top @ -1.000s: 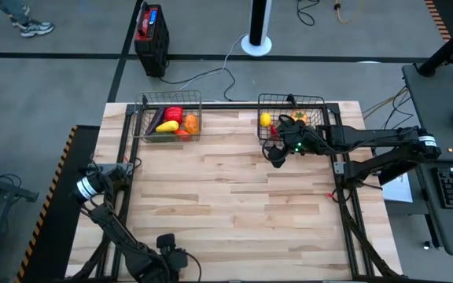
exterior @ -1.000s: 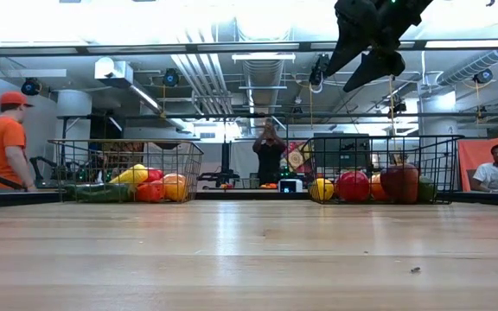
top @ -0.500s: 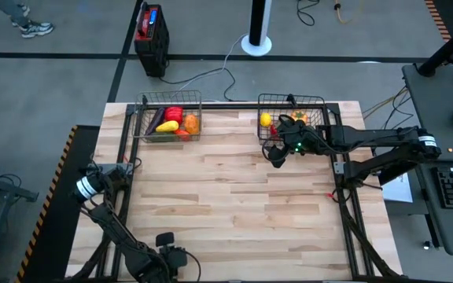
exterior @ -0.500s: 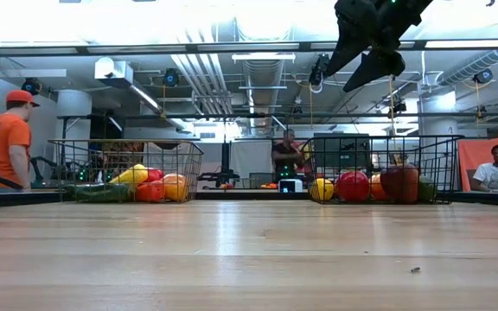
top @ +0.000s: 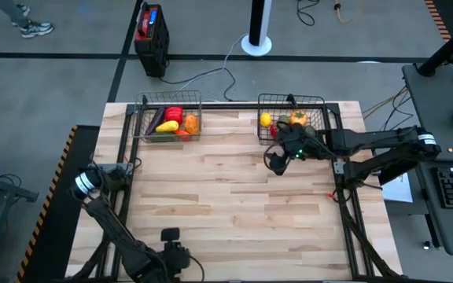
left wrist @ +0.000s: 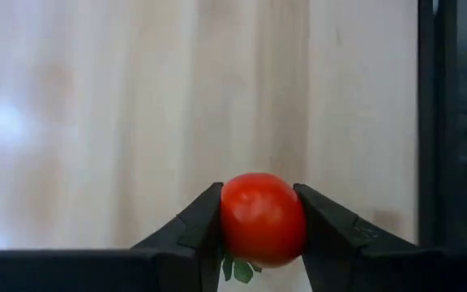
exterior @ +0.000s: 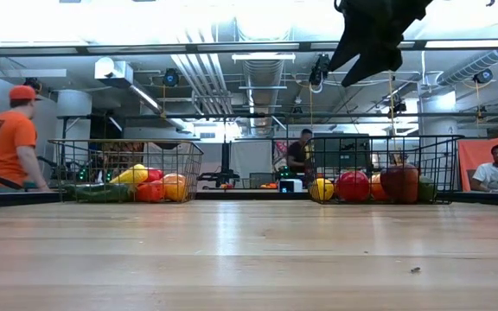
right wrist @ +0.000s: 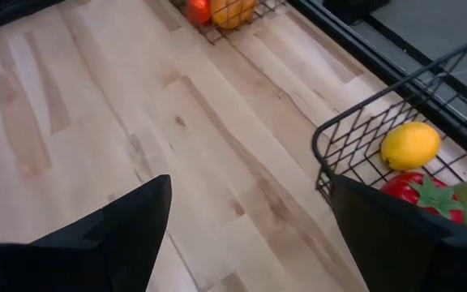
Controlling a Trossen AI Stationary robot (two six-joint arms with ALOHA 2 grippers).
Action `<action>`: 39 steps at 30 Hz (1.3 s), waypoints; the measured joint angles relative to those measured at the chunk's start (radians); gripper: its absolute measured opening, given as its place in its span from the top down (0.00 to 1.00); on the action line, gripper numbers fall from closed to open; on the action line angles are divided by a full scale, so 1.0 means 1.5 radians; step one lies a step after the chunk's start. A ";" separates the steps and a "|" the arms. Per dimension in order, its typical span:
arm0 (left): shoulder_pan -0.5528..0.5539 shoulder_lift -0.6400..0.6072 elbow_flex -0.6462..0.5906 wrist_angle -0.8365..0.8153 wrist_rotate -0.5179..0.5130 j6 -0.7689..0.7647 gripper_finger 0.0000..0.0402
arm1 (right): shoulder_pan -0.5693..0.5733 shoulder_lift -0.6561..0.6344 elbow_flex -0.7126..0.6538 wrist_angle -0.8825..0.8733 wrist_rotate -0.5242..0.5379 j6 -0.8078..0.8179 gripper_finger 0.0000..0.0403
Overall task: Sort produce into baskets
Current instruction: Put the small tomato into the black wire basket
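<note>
My left pincer (left wrist: 262, 223) is clenched on a red tomato (left wrist: 263, 217), low at the desk's (top: 226, 189) near-left corner. My right pincer (right wrist: 246, 219) hangs released, fingers wide, just beside the right basket (top: 291, 100) (lemon (right wrist: 410, 144) and a red piece visible inside). The left basket (top: 168, 98) at the far edge holds red, yellow and orange produce (top: 173, 119).

The right arm is stretched in from the table's right edge, its right gripper (top: 276, 159) held high above the wood with fingers (right wrist: 128, 221) spread wide. The left arm is folded at the near left corner, where the left gripper (left wrist: 263, 223) is clamped on a red tomato (left wrist: 263, 219)
</note>
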 joint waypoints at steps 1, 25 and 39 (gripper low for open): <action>0.003 -0.003 0.011 -0.016 -0.023 0.018 0.71 | 0.006 0.000 -0.002 0.003 0.001 -0.003 0.19; 0.110 -0.086 -0.033 0.013 -0.555 0.392 0.71 | 0.198 0.258 -0.201 0.915 -0.161 0.017 0.19; 0.112 -0.096 -0.033 0.036 -0.527 0.414 0.71 | 0.200 0.439 -0.007 0.914 -0.181 -0.022 0.19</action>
